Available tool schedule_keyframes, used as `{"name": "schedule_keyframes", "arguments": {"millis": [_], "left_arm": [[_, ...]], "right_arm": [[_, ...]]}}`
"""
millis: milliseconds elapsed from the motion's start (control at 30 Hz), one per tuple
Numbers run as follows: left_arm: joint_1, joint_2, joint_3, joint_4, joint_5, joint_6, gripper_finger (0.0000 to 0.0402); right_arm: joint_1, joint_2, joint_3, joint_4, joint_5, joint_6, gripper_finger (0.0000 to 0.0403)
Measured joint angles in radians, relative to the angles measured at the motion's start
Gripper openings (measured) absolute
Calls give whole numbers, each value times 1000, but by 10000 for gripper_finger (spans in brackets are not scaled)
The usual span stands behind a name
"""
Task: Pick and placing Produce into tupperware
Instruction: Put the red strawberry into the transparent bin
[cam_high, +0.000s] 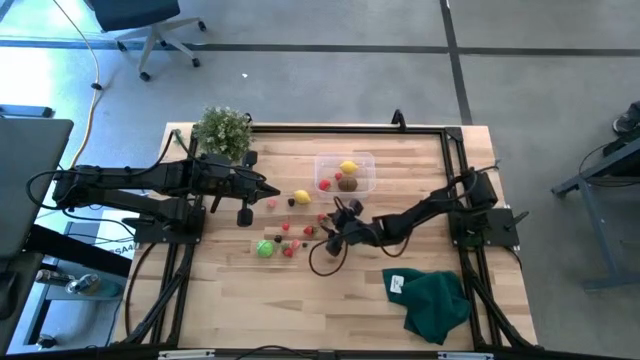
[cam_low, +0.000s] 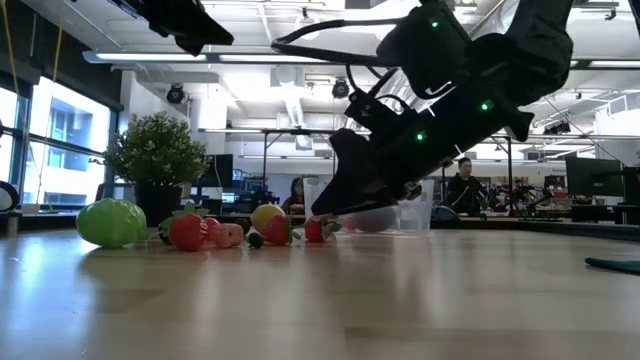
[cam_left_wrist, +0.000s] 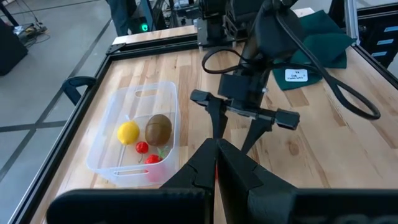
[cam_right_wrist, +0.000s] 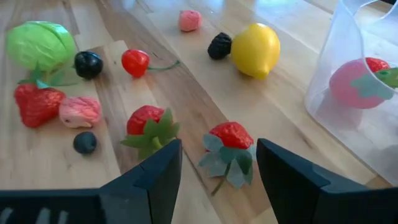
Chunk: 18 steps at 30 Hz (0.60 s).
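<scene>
The tupperware, a clear tub, stands at the table's far middle and holds a yellow lemon, a brown piece and small red pieces. More produce lies loose on the wood. There is a second lemon, a bright green piece, three strawberries and some dark berries. My right gripper is open, low over the table. Its fingers stand on either side of one strawberry without touching it. My left gripper is shut, hovering left of the tub.
A potted plant stands at the far left corner. A dark green cloth lies at the near right. A black rail runs along the table's far edge. A cable loop hangs beside my right gripper.
</scene>
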Motion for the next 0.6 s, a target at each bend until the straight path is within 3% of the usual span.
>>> {"name": "schedule_keyframes", "arguments": {"millis": [600], "left_arm": [[0, 0, 0, 0, 0, 0, 5]], "right_arm": [[-35, 0, 4, -6, -49, -1, 199]]}}
